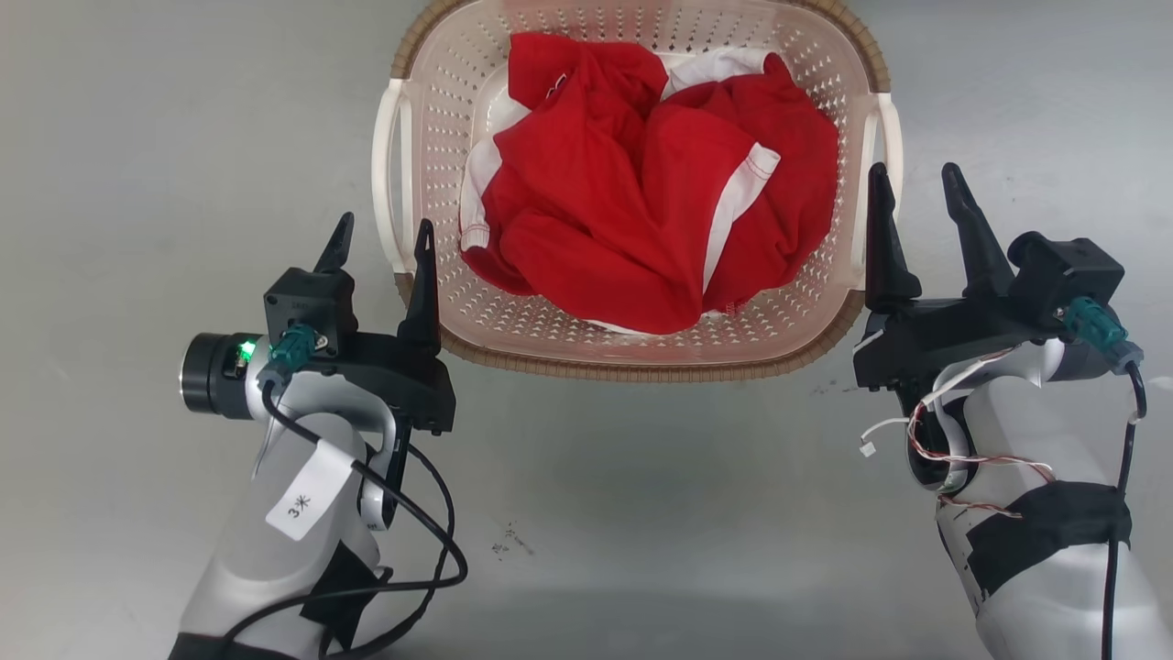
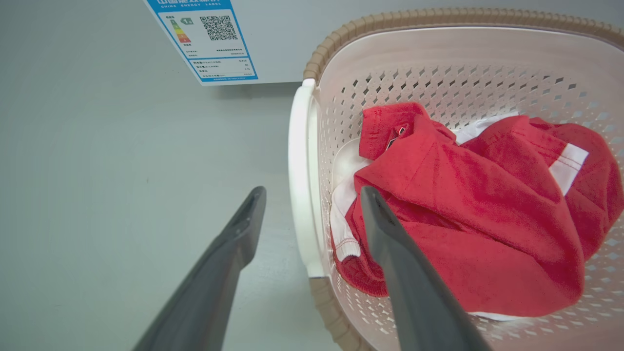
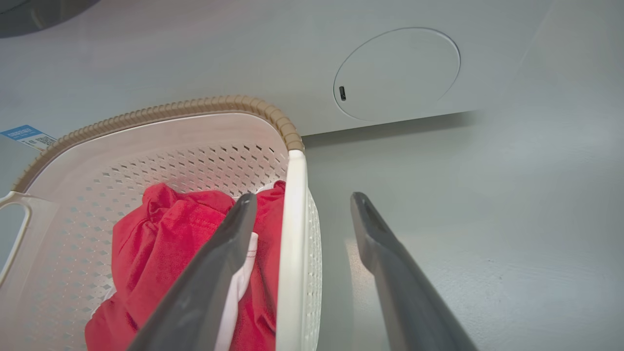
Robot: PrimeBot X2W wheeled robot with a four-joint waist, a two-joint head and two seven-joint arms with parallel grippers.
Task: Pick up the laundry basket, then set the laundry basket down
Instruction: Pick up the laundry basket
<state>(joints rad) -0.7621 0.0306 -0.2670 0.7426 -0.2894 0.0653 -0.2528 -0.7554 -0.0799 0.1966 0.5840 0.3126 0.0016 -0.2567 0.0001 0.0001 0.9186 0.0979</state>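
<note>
**Both grippers astride the handles, basket not yet lifted**

The laundry basket point(image 1: 632, 368) appears to sit on the grey floor point(image 1: 137, 183), close in front of a white appliance point(image 3: 170, 63) that carries a blue energy label point(image 2: 204, 39). A crumpled heap of red and white clothing point(image 1: 623, 202) lies inside it.

The left gripper point(image 1: 385, 240) is spread wide. In the left wrist view, 1 finger is outside the basket and the other is over the clothing, with the white left handle point(image 1: 379, 174) in the gap between them. The right gripper point(image 1: 915, 183) is just as wide and mirrors it: 1 finger is inside the wall and 1 outside, with the right handle point(image 1: 896, 137) between. Neither gripper has closed on anything, and I cannot tell whether any finger touches the plastic.

The basket looks light. It is thin perforated plastic with only a small load of soft cloth, so weight should not be a problem. The walls will probably flex if squeezed, and the smooth handles could slip. The 2 stiffer handle bars are the best places to hold, pinched near their middles. Both sides should rise together, since an uneven lift would tip the basket and shift the clothing. The inner left finger could also catch fabric as it closes.
</note>
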